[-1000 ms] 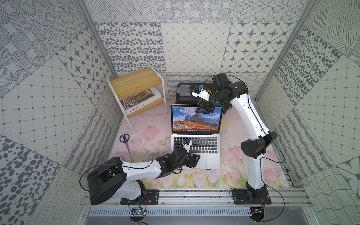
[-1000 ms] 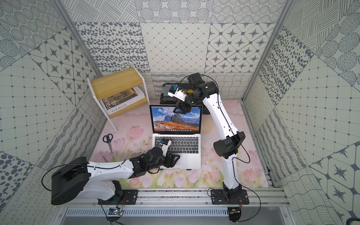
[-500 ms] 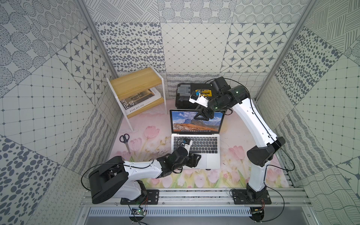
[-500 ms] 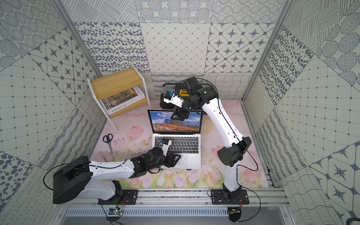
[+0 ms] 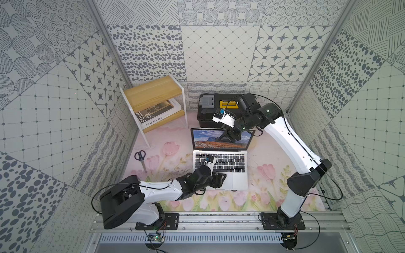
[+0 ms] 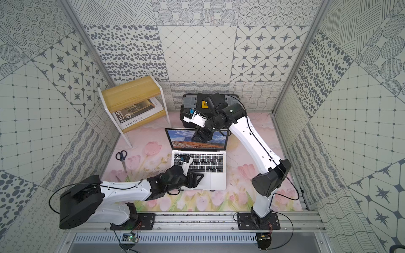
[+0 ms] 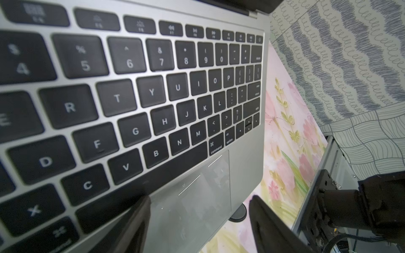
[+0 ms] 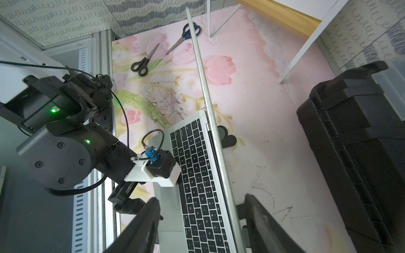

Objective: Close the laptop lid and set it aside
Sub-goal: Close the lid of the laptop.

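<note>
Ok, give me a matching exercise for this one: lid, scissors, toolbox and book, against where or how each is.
Things:
1. lid
2. scissors
3. toolbox
4. book

Places or states:
A. on the lower level of the shelf
B. raised, screen lit
C. behind the laptop
D. flat on the mat, near a shelf leg

Pairs: 1-B, 2-D, 3-C, 4-A
</note>
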Controlling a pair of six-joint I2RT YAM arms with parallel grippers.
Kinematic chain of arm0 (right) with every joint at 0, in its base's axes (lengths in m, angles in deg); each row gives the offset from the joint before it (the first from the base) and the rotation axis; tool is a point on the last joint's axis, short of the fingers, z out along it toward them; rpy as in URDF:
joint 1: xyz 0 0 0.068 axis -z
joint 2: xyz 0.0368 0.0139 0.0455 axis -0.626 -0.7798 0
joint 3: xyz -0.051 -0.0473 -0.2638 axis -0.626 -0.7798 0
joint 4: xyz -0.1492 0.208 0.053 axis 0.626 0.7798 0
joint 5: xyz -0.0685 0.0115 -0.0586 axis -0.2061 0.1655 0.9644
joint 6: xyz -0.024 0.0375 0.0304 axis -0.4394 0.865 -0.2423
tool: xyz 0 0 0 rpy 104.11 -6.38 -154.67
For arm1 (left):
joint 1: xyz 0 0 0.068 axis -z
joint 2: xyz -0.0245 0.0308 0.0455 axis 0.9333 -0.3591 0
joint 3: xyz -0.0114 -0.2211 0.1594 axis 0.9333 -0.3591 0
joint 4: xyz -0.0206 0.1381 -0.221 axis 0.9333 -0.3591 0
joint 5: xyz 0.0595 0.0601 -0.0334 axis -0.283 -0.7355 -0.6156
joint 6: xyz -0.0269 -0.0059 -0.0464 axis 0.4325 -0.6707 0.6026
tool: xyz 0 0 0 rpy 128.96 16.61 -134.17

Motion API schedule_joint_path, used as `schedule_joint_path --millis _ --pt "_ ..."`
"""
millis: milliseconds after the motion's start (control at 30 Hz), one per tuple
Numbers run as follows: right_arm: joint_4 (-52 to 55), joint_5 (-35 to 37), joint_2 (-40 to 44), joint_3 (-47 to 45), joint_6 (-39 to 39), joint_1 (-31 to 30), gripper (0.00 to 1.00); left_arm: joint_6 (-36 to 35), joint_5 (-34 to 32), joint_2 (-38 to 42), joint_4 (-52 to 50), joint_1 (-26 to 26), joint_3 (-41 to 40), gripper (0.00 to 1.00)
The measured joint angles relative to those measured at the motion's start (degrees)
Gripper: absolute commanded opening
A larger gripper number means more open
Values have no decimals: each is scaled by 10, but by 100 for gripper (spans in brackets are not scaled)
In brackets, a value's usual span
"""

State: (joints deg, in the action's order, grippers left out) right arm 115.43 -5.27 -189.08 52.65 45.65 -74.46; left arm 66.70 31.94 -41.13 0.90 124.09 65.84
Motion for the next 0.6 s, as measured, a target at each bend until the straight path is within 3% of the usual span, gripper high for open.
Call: schedule_joint_path --millis 333,600 --pt "-31 9 55 -74 35 -22 67 5 -1 0 3 0 -1 75" --pt "-36 15 57 -76 51 -29 76 9 -1 0 11 0 -6 75"
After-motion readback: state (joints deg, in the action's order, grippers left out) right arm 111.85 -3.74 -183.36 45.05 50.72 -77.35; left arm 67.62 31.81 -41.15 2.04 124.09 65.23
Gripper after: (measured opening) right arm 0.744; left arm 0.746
